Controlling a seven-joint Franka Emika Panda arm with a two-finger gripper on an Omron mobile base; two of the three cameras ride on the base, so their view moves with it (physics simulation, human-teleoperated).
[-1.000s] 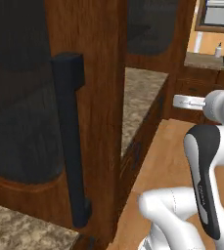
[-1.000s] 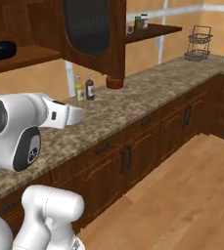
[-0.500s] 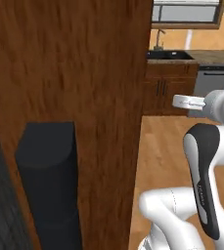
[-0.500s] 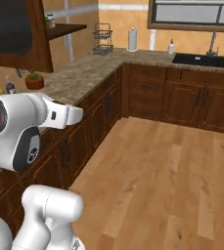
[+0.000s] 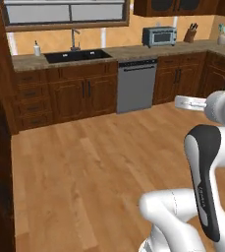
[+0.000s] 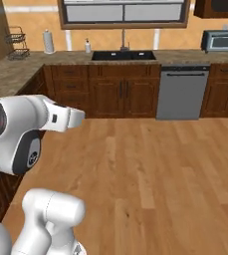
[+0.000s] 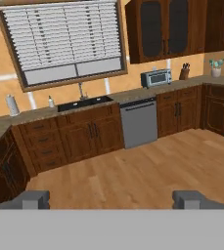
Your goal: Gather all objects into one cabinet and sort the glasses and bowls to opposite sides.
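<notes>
My gripper (image 7: 111,200) is open, its two dark fingertips (image 7: 33,199) set wide apart with nothing between them. It points level across the wooden floor toward the sink wall. My white arm (image 5: 207,162) stands folded close over the base, also seen as the arm (image 6: 16,134) in the right base view. The objects, the glasses, the bowls and the cabinet are out of view.
Ahead runs a counter with a black sink (image 5: 77,55), a grey dishwasher (image 5: 136,86) and a toaster oven (image 5: 159,35). A counter (image 6: 11,74) with a wire rack (image 6: 17,37) and paper roll (image 6: 48,41) runs along the left. Wall cupboards (image 7: 165,29) hang at the right. Wooden floor (image 6: 150,169) lies open between.
The whole picture has swung: the base has turned away from the close cabinet door and left counter to face the sink wall. The gripper stays open.
</notes>
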